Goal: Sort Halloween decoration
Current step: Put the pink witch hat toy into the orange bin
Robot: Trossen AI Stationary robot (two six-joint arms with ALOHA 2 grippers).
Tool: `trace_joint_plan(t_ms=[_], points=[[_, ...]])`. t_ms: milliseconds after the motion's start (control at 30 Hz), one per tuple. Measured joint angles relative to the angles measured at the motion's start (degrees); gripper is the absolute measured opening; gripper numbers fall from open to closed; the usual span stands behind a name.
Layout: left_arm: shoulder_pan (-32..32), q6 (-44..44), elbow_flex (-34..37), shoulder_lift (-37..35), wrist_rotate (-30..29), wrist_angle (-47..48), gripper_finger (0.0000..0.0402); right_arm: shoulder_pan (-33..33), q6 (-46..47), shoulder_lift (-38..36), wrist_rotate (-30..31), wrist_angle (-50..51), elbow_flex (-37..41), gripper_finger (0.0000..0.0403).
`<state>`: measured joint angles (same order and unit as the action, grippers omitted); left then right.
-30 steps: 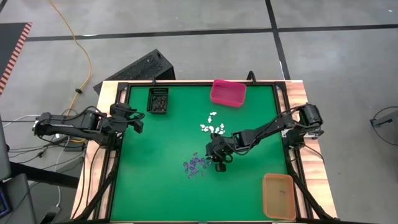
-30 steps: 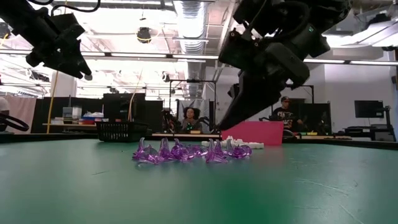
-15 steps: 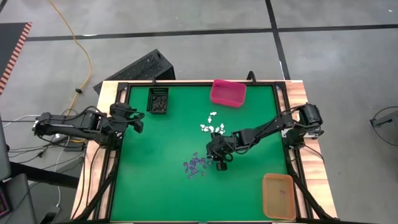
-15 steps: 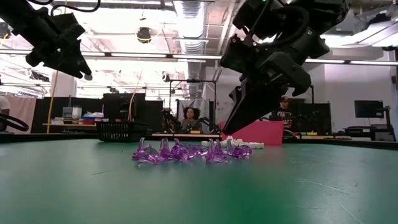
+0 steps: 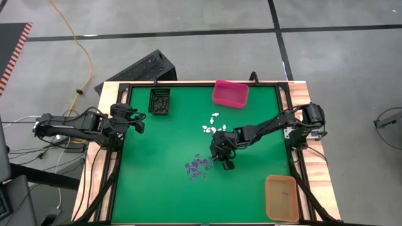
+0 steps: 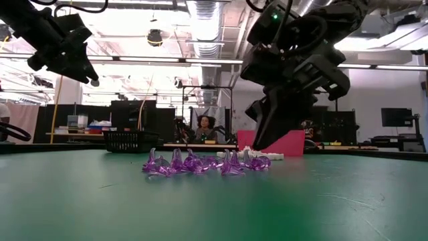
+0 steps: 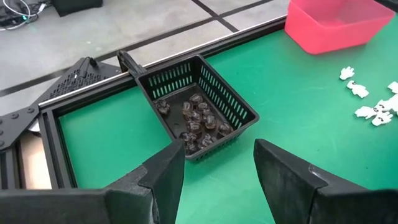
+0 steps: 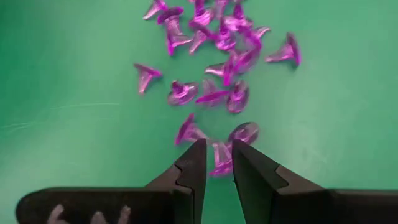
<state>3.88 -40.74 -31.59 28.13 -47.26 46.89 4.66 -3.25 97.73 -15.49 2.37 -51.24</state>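
The purple trinkets (image 5: 198,167) lie in a loose heap near the middle of the green table (image 5: 163,188). The white trinkets (image 5: 213,125) are scattered nearby, toward the pink bin (image 5: 230,93). Only the right wrist view shows the right gripper (image 8: 217,163) with nothing between its narrowly parted fingers, above the heap's edge. From above, the right gripper (image 5: 224,164) is a dark blot beside the heap. The low view shows it (image 6: 264,144) raised off the table. Black trinkets (image 7: 198,119) show clearly only in the left wrist view, inside the black basket (image 7: 239,109). The left gripper (image 7: 217,165) hovers before the basket, fingers spread and empty. The orange bin (image 5: 281,198) sits at the table's near right corner, its contents unclear.
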Motion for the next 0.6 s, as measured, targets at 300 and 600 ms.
trace_joint_plan(t_ms=[300, 600], points=[[0.0, 0.4, 0.0, 0.0, 0.1, 0.0, 0.0183, 0.0, -3.7, 0.0, 0.0, -1.2, -0.4, 0.0124], [0.0, 0.3, 0.0, 0.0, 0.1, 0.0, 0.0183, -0.7, -5.8, 0.0, 0.8, -1.6, -0.7, 0.0176]])
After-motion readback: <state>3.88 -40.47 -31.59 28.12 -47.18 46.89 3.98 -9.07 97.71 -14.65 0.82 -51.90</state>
